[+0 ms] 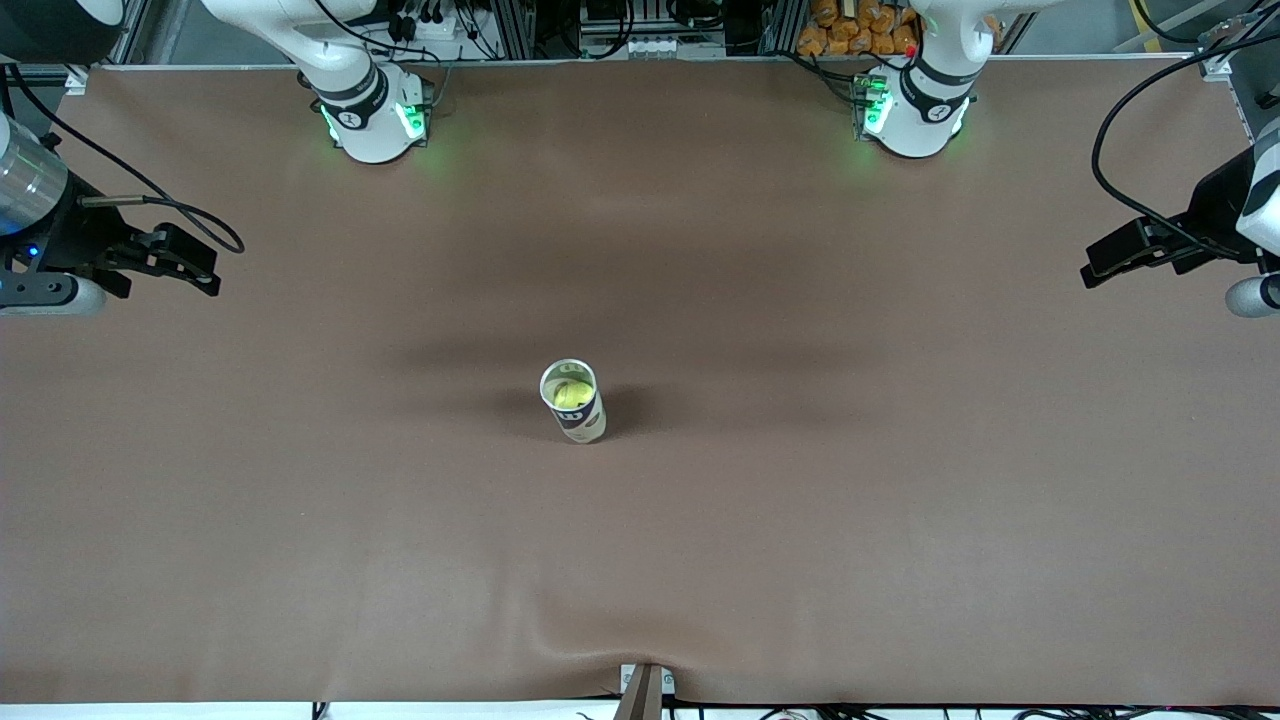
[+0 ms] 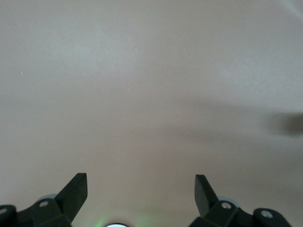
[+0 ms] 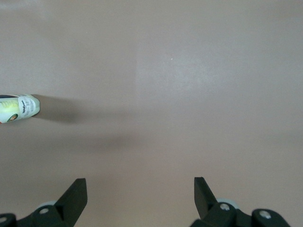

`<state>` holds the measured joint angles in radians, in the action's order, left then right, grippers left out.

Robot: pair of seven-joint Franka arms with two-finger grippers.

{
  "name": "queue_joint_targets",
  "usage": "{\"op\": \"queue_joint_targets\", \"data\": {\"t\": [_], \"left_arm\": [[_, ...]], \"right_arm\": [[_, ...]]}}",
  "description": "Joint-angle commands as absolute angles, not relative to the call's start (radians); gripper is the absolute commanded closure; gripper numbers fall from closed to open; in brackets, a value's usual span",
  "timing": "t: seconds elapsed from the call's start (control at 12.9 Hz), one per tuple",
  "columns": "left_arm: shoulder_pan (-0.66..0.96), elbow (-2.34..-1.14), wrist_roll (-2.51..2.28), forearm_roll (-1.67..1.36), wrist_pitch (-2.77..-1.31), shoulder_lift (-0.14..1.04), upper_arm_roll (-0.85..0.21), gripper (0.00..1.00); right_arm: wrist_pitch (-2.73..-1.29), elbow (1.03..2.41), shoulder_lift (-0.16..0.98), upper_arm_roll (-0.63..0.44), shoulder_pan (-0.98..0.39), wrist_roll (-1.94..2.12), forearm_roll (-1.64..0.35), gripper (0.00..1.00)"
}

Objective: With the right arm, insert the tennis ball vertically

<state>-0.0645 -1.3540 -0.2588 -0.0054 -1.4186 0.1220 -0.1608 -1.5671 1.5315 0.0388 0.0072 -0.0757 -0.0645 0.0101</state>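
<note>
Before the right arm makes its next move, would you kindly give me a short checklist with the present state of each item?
1. Can upright mid-table: ok.
2. Can mouth uncovered: ok.
3. Tennis ball already in the can: ok.
4. Right gripper open, holding nothing, at its end of the table: ok.
5. Left gripper open, holding nothing, waiting at its end: ok.
6. Second ball to insert: cannot tell, none in view.

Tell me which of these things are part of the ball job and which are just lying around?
Part of the job:
- tennis ball, already inside the can
- upright can, mid-table
- right gripper, open, empty, over its end of the table

Not in use:
- left gripper, open, waiting over its own end
- brown table cover
</note>
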Motion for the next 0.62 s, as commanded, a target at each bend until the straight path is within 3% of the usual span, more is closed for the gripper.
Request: {"op": "queue_joint_targets", "data": {"t": [0.0, 0.54], "left_arm": [[-0.075, -1.364, -0.268, -0.014, -1.404, 0.12, -0.161, 0.0], [-0.06, -1.347, -0.19, -0.012, -1.41, 0.127, -0.17, 0.0]], "right_arm": [[-1.569, 1.536, 0.034, 0.006, -0.08, -0.057, 0.018, 0.0], [-1.569, 1.536, 0.034, 0.006, -0.083, -0.061, 0.018, 0.0]]}}
